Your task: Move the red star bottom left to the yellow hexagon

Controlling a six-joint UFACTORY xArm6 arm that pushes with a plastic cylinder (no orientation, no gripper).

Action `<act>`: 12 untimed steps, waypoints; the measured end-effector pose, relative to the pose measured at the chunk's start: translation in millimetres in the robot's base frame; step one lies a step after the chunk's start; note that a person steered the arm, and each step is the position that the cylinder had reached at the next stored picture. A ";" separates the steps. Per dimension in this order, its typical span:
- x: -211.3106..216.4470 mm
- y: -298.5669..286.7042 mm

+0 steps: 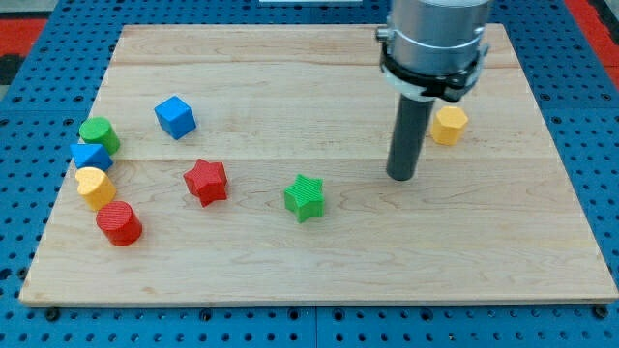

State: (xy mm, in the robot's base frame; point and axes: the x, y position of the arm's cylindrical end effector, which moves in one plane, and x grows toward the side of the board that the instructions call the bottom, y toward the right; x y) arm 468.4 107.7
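The red star [206,181] lies on the wooden board [319,261], left of centre. The yellow hexagon [448,125] sits near the view's right, just right of the rod. My tip [401,178] rests on the board just below and left of the yellow hexagon, apart from it. The tip is far to the right of the red star, with a green star [306,197] lying between them.
A blue cube [175,116] sits above the red star. At the view's left edge of the board stand a green cylinder [99,134], a blue block [90,156], a yellow block [95,187] and a red cylinder [119,223].
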 end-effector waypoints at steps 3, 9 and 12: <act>79.7 -82.6; -3.1 -61.9; -16.8 -74.3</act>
State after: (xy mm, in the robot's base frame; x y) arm 451.5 33.3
